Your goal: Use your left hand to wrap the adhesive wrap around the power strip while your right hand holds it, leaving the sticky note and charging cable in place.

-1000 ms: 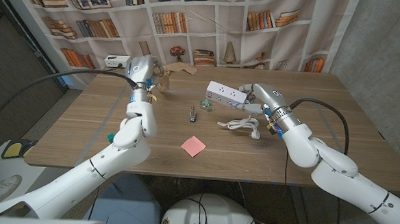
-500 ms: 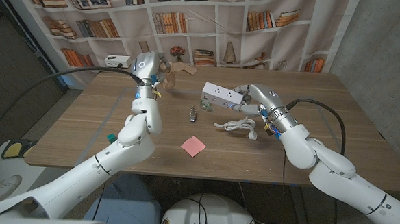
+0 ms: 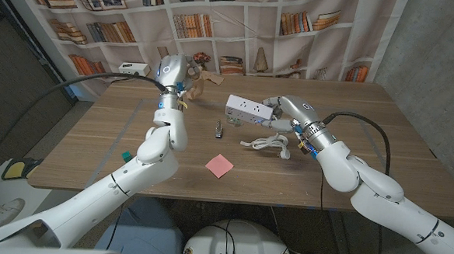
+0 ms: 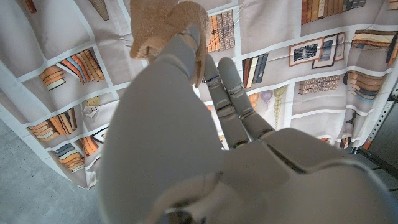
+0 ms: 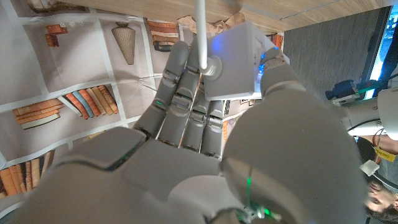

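Note:
My left hand (image 3: 180,79) is raised over the far left part of the table and grips the crumpled tan adhesive wrap (image 3: 206,77); the left wrist view shows the wrap (image 4: 163,28) bunched at that hand's (image 4: 205,124) fingers. My right hand (image 3: 281,108) holds the white power strip (image 3: 245,108) lifted off the table, one end toward the wrap. In the right wrist view the strip (image 5: 239,59) sits in the hand (image 5: 186,118) with its white cord (image 5: 200,28) leaving it. A pink sticky note (image 3: 219,165) lies near the front. A coiled white cable (image 3: 269,142) lies under the right hand.
A small dark object (image 3: 218,128) and a small greenish item (image 3: 234,118) lie on the table (image 3: 382,143) below the strip. A white device (image 3: 133,69) sits at the far left corner. A teal bit (image 3: 124,154) lies by the left edge. Bookshelf backdrop behind.
My left hand has swung right with the wrap, toward the power strip. My right hand has carried the strip a little leftward. The sticky note stayed put and the coiled cable shifted a little left.

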You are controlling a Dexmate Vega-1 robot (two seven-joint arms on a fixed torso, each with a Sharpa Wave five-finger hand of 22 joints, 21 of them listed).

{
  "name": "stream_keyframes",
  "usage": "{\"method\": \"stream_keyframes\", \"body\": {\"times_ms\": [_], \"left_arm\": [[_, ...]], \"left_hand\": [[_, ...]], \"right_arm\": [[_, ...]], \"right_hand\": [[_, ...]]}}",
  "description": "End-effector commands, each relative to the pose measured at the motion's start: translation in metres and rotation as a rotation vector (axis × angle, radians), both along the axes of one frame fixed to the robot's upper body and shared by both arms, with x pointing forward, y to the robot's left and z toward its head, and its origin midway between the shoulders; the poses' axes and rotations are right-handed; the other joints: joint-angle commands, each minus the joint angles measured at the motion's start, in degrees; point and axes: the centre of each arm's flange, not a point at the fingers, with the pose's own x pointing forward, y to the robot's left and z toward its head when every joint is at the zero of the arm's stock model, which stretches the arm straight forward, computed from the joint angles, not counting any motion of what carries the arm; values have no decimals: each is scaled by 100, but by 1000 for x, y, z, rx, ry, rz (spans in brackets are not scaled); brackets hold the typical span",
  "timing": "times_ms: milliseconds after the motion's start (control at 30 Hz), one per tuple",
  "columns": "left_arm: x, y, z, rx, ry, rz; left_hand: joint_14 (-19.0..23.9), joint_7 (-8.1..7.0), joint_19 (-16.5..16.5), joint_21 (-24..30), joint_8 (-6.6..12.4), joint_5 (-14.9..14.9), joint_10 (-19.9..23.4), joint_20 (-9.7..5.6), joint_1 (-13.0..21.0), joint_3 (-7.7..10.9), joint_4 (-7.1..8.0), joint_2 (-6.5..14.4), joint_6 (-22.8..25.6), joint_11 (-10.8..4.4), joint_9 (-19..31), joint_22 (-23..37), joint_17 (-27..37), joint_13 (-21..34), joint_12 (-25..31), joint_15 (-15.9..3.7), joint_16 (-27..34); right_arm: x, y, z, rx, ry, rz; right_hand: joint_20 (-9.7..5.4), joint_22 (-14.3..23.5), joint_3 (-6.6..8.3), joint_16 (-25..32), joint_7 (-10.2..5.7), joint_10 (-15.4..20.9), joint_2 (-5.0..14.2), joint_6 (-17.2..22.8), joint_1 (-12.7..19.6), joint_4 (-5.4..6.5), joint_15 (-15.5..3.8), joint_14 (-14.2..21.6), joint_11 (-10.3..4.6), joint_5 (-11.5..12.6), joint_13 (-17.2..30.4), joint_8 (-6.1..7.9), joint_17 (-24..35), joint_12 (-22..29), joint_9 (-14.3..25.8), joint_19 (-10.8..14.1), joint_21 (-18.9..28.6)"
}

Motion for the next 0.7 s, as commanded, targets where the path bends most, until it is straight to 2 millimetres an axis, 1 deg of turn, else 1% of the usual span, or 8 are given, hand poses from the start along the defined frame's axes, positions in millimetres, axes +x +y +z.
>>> {"method": "stream_keyframes", "body": {"times_ms": [33,433,467,700], "left_arm": [[-5,-14,12,37,-34,-36],[-8,-28,20,96,-68,-43],[-9,-29,20,101,-71,-45],[-17,-34,25,126,-104,-50]], "left_hand": [[687,5,14,31,3,19,485,3,-5,102,81,54,13,119,0,-18,33,7,72,-616,1],[685,30,2,59,10,30,499,11,1,91,83,59,23,116,1,-88,44,8,88,-616,-1],[684,10,5,61,9,31,500,6,1,89,82,56,15,104,6,-93,45,5,87,-615,-1],[683,10,3,81,11,36,500,5,1,84,86,63,17,116,7,-123,48,2,90,-617,-5]], "right_arm": [[-4,7,5,-14,-17,35],[-1,14,7,-52,-20,57],[-1,14,7,-55,-21,58],[-2,14,8,-53,-16,69]], "right_hand": [[-472,-4,392,-23,-493,744,774,489,752,23,-733,513,-726,13,630,28,13,9,8,-41,39],[-476,-6,387,-26,-486,763,769,492,755,22,-731,522,-719,9,638,26,18,3,11,-35,49],[-477,-6,387,-33,-486,757,776,491,754,26,-730,522,-733,9,644,26,8,2,11,-38,49],[-473,-6,382,-14,-478,764,773,498,767,19,-740,565,-736,7,650,26,17,-1,12,-32,56]]}}
